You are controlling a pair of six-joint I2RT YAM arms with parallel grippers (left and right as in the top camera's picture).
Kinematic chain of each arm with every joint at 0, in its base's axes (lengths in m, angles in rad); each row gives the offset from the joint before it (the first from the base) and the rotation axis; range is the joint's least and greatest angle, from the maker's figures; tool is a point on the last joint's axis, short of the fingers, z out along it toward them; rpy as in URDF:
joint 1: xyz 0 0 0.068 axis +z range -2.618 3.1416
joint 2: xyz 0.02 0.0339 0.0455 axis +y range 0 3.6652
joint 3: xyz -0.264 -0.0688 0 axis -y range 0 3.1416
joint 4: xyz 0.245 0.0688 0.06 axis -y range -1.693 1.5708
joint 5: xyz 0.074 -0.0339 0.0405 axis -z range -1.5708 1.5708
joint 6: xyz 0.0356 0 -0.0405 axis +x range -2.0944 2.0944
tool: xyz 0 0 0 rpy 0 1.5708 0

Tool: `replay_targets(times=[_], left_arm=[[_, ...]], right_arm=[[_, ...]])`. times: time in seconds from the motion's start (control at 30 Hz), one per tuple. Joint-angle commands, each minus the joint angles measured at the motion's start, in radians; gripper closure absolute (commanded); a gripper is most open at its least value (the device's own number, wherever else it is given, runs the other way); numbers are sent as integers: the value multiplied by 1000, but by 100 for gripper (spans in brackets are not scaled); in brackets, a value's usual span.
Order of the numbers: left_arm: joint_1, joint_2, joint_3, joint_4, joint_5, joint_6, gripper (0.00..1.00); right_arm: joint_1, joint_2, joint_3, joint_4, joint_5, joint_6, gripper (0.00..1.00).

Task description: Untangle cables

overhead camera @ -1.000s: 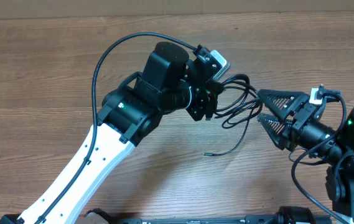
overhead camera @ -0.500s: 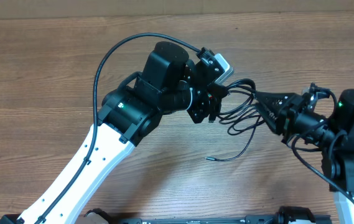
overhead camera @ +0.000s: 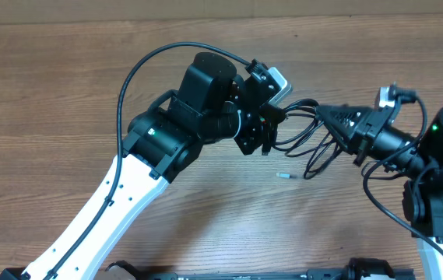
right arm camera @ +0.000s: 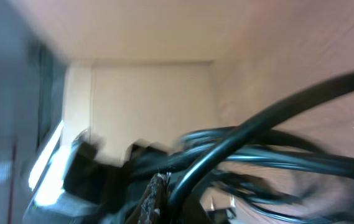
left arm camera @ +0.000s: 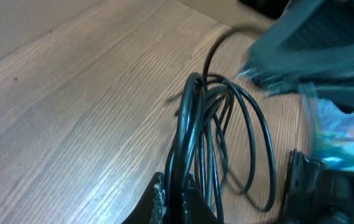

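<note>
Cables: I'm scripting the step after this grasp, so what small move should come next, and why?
Probably open the right end effector, while the left end effector holds on: both are shut on the cables, whose loops bunch between them.

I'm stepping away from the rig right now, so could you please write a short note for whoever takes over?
Left gripper: fingers shut on the cables, gripping the bunched loops.
Right gripper: shut on strands at the bundle's other side.
Cables: one looped tangle strung between the two grippers. A plug end hangs loose in the air.
Done: both grips are set.
Left: everything else. No cable is separated yet, and opening the right gripper probably comes next.
</note>
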Motion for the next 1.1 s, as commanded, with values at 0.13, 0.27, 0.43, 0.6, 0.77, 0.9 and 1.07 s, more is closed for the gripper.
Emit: replay_targets(times=[0.13,0.27,0.43,0.6,0.77,0.9,1.07], left_arm=[[-4,-3,29,-40,28,-126,96],[-4,-3,29,-95,27,-126,96],[-4,-3,29,-172,31,-126,96],[-4,-3,29,-218,29,-126,96],[10,-3,29,-210,-9,-135,96],[13,-6,29,-210,-101,-158,96],[13,-43,29,-210,-295,-187,96]], right_arm=[[-1,-6,8,311,-194,-28,96],[-1,-6,8,406,-215,-28,96],[-1,-6,8,517,-238,-97,96],[-1,-6,8,544,-291,-182,91],[-1,-6,8,509,-314,-184,19],[-1,-6,8,472,-314,-185,1],[-1,-6,8,446,-314,-185,0]])
